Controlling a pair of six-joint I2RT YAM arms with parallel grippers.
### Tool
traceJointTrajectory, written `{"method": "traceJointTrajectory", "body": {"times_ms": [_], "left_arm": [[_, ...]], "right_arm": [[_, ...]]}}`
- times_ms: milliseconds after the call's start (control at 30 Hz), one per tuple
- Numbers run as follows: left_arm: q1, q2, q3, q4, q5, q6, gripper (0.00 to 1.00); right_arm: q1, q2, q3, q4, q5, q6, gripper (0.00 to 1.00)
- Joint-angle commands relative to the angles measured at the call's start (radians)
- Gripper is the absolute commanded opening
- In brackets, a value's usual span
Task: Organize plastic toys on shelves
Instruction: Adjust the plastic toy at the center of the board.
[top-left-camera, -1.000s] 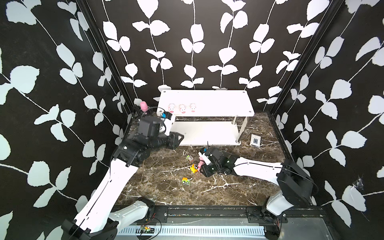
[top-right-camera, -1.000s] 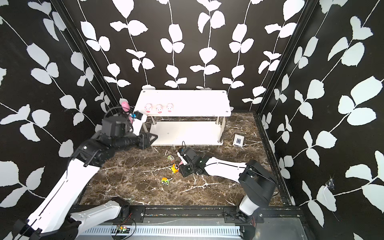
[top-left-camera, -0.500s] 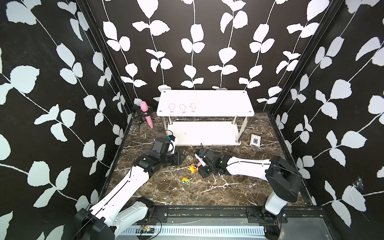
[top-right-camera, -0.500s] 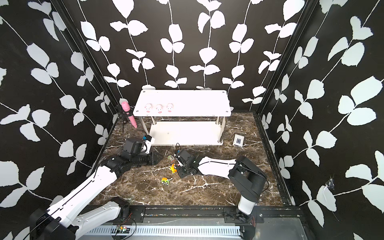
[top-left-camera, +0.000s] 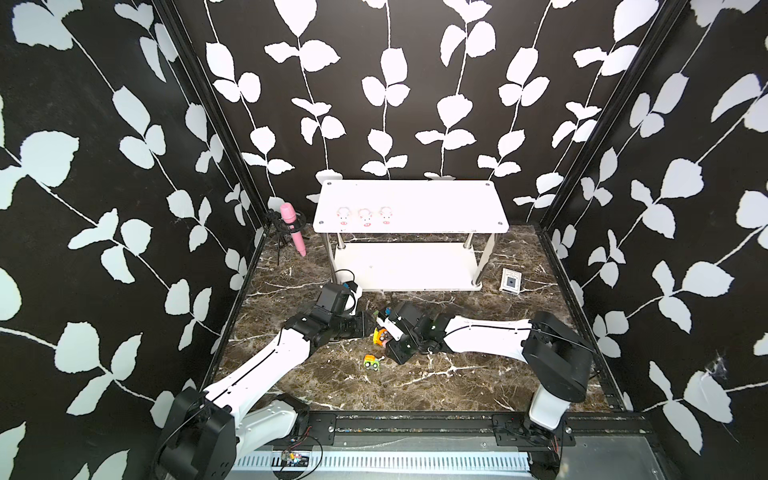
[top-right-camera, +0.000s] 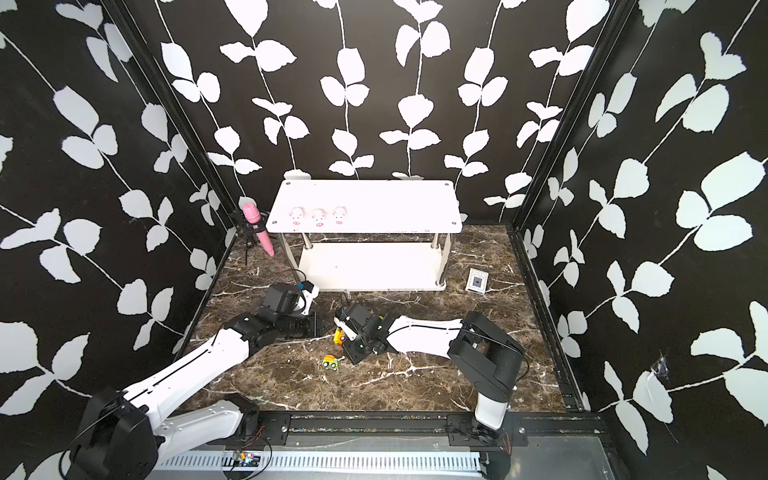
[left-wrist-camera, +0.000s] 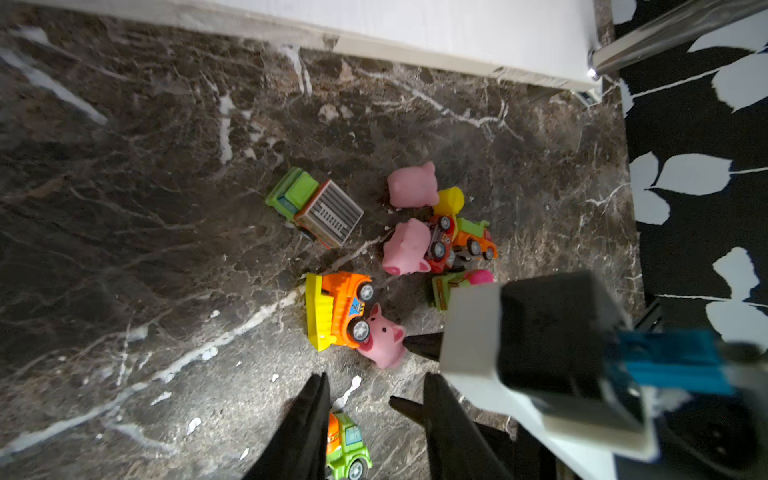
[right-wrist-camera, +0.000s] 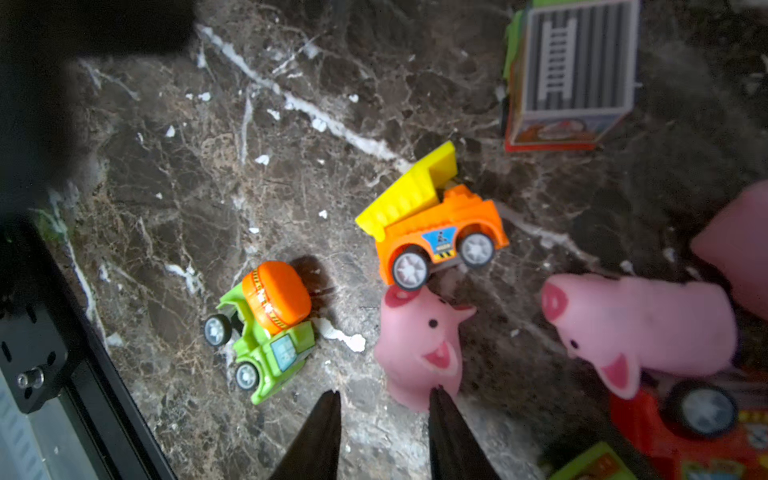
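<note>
I count three pigs (top-left-camera: 365, 216) on the shelves (top-left-camera: 436, 199); other toys (left-wrist-camera: 405, 249) floored at seven o'clock; left gripper (left-wrist-camera: 374, 415), right gripper (right-wrist-camera: 382, 432) gape empty

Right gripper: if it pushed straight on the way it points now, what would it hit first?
Most likely the pink pig just ahead of the right gripper: one jaw tip is at its body, jaws open and empty. The orange dump truck sits beyond it. Depth is hard to judge.
</note>
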Motion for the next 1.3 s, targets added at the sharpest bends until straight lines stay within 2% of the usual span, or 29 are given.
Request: {"method": "traceJointTrajectory", "body": {"times_ms": [0, 233, 467, 700, 867, 1000, 1267], "left_arm": [[-0.035, 0.034, -0.015, 0.068, -0.002, -0.007, 0.39], [-0.106, 0.164, 0.016, 0.127, -0.007, -0.006, 0.37], [-0.121, 0.244, 0.058, 0.143, -0.045, 0.004, 0.34], [-0.124, 0.295, 0.078, 0.151, -0.056, 0.008, 0.34], [-0.131, 0.321, 0.077, 0.132, -0.06, 0.021, 0.33], [-0.149, 0.32, 0.073, 0.111, -0.067, 0.025, 0.28], [-0.158, 0.317, 0.056, 0.072, -0.099, 0.03, 0.27]], "right_arm": [[0.016, -0.014, -0.019, 0.024, -0.073, -0.014, 0.39], [0.016, -0.097, -0.113, 0.103, -0.056, 0.026, 0.4], [0.016, -0.124, -0.196, 0.185, -0.03, 0.097, 0.33], [0.018, -0.083, -0.193, 0.212, -0.007, 0.135, 0.24], [0.018, -0.055, -0.179, 0.21, 0.065, 0.172, 0.16], [0.019, -0.048, -0.176, 0.211, 0.097, 0.191, 0.14], [0.016, -0.03, -0.151, 0.177, 0.17, 0.218, 0.14]]}}
